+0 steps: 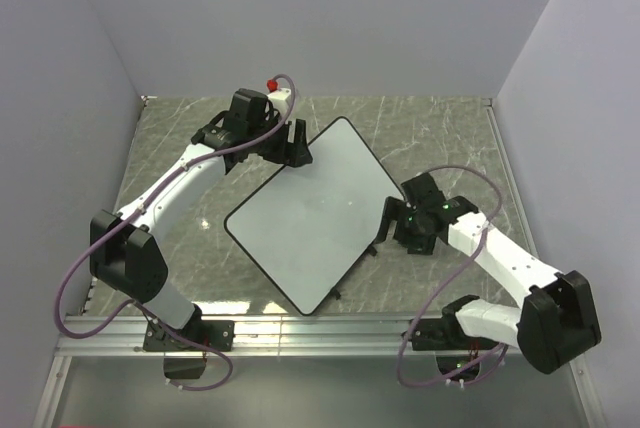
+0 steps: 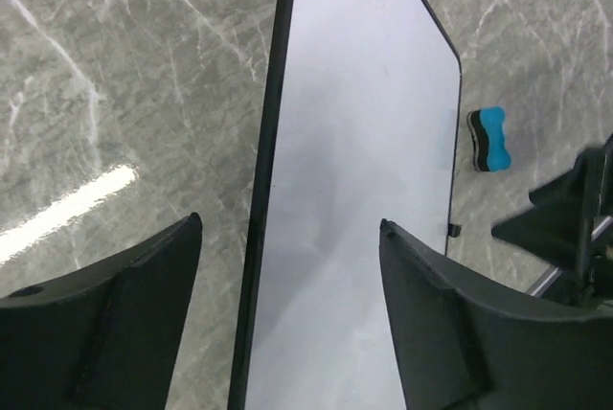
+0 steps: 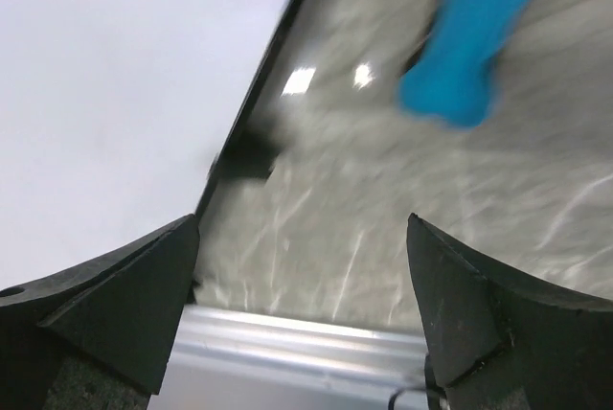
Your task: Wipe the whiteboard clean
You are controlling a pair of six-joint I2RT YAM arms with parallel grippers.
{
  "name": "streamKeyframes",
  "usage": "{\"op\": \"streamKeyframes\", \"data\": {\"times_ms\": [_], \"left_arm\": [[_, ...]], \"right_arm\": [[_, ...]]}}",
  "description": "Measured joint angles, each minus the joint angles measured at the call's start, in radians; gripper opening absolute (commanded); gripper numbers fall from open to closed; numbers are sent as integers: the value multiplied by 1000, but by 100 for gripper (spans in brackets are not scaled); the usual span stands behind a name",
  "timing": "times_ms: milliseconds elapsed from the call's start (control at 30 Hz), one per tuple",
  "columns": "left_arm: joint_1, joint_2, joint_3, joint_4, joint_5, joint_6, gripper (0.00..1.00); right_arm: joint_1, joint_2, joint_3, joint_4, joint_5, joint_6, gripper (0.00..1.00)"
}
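Observation:
The whiteboard (image 1: 310,213) lies flat on the marble table, turned like a diamond, and its white face shows no marks. My left gripper (image 1: 292,148) is open at the board's far left edge. In the left wrist view the left gripper (image 2: 289,221) straddles the black rim of the whiteboard (image 2: 354,142) and holds nothing. My right gripper (image 1: 386,224) is open and empty beside the board's right edge. In the right wrist view the right gripper (image 3: 302,218) hangs over bare table between the whiteboard (image 3: 115,75) and a blue eraser (image 3: 479,36), which is blurred. The eraser also shows in the left wrist view (image 2: 489,139).
An aluminium rail (image 1: 320,333) runs along the table's near edge and shows in the right wrist view (image 3: 287,353). Grey walls close the table on three sides. A small black tab (image 3: 244,156) sticks out from the board's rim. The right arm (image 2: 575,228) shows beyond the board.

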State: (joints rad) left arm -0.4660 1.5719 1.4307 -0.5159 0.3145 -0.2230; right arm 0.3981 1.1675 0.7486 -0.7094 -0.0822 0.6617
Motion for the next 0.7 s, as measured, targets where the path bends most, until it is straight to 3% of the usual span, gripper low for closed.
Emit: {"op": "streamKeyframes", "data": {"times_ms": [133,167,500,700], "left_arm": [[0,0,0,0,-17,-7,91],[0,0,0,1,-24,-8,99],[3,-38,18,-35,-159,-13,99],[17,-237,-34,-24,-312,-83,99]], "right_arm": [[88,-15,-3,-28,-17,3,96],[89,-22,-3,-32,-16,3,96],[89,-169,67,-43,-48,-8,100],[89,-278,229,-41,-80,-31,100]]}}
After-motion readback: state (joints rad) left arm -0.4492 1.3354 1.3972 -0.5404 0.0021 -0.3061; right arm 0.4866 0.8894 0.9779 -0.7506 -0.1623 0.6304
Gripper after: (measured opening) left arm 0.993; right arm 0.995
